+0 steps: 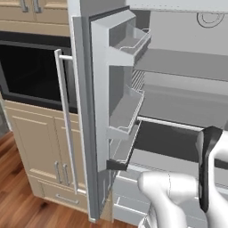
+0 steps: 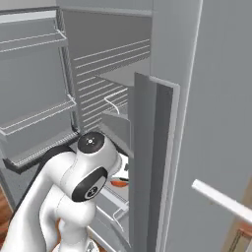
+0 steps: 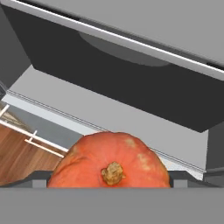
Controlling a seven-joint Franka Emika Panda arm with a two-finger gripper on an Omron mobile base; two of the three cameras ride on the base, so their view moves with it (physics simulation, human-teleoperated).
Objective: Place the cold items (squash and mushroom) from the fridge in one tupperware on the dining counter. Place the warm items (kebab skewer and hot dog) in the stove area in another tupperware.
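Fridge point(image 1: 178, 67) is standing with its left door point(image 1: 107, 111) swung wide; door bins point(image 1: 127, 109) are showing on the inside face in the left base view. Oven point(image 1: 31, 71) and cream cabinets point(image 1: 40, 147) are sitting to the left of the door, over wood floor point(image 1: 18, 200).

Arm is reaching low into the fridge interior; elbow joint point(image 2: 91, 170) is sitting in front of the lower shelves in the right base view. A small orange patch point(image 2: 118, 183) is peeking out just right of the elbow, inside the fridge; probably the squash, too small to confirm there.

In the hand view the squash point(image 3: 109, 159) is sitting dead centre at the bottom edge, orange-red, tan stem pointing at the camera, held in front of a light grey fridge shelf point(image 3: 144, 135). A dark recess is lying behind it, with another shelf edge running above.

Gripper point(image 3: 109, 181) is spread wide, clamping the squash between the two finger tips point(image 3: 30, 180).

Mushroom: can't pick it out.
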